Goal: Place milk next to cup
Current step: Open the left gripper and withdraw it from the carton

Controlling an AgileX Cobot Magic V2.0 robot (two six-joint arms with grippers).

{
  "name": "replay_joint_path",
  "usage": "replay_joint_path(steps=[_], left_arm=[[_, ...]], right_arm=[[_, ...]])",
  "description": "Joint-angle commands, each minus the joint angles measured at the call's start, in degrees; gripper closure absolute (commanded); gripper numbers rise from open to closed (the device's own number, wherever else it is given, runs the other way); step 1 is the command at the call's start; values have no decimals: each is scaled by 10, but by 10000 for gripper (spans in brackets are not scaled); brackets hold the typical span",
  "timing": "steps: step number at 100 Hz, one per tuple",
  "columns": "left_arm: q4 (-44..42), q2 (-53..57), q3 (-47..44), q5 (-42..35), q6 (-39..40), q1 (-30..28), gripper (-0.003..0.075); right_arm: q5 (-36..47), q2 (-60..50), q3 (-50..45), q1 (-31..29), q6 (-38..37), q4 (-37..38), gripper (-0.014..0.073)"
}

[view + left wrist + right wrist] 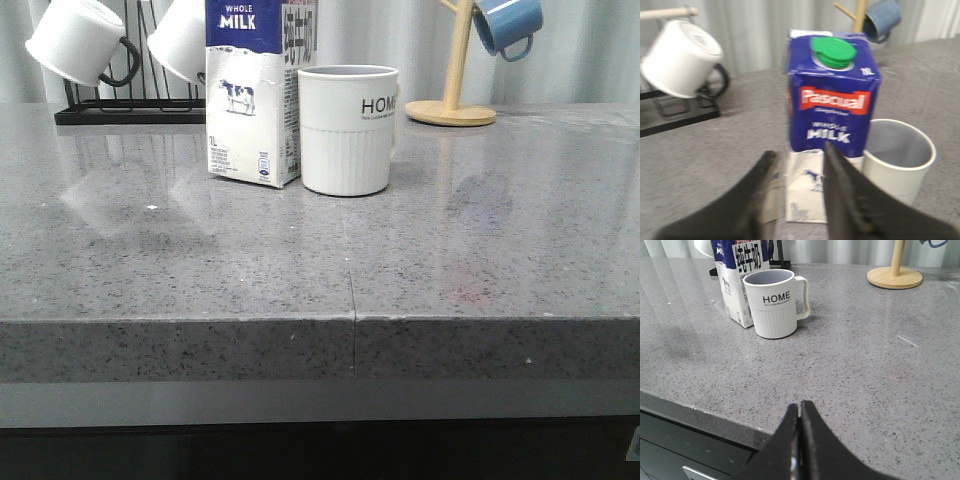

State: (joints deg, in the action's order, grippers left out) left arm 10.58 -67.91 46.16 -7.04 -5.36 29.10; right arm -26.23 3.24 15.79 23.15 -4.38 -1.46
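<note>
The milk [250, 100] is a tall white carton with a dark blue top band and stands upright on the grey counter. The ribbed white "HOME" cup [345, 135] stands right beside it on its right, close or touching. In the left wrist view my left gripper [799, 157] is open and empty, back from the milk [830, 110] and cup [897, 160]. My right gripper [800, 407] is shut and empty over the counter's front edge, well short of the cup [772, 307] and milk [735, 285]. Neither gripper shows in the front view.
A black rack [130, 110] with two smooth white mugs [75, 40] stands at the back left. A wooden mug tree [452, 110] with a blue mug [508, 25] stands at the back right. The counter's front edge [350, 320] has a seam.
</note>
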Motion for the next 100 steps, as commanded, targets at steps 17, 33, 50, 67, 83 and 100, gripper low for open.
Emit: replay_joint_path(steps=[17,33,50,67,83,100], left_arm=[[-1,153,-69,7,-2,-86,741],[-55,240,-103,113,-2,-150,741],[-60,333,-139,164,-2,-209,741],[-60,422,-171,215,-2,-251,741],[-60,508,-192,255,-2,-262,741],[-62,601,-224,274,-2,-262,741]], right_arm=[[45,7,13,-1,-2,-1,643],[45,7,13,-1,-2,-1,643],[45,7,13,-1,-2,-1,643],[45,7,13,-1,-2,-1,643],[45,7,13,-1,-2,-1,643],[45,7,13,-1,-2,-1,643]])
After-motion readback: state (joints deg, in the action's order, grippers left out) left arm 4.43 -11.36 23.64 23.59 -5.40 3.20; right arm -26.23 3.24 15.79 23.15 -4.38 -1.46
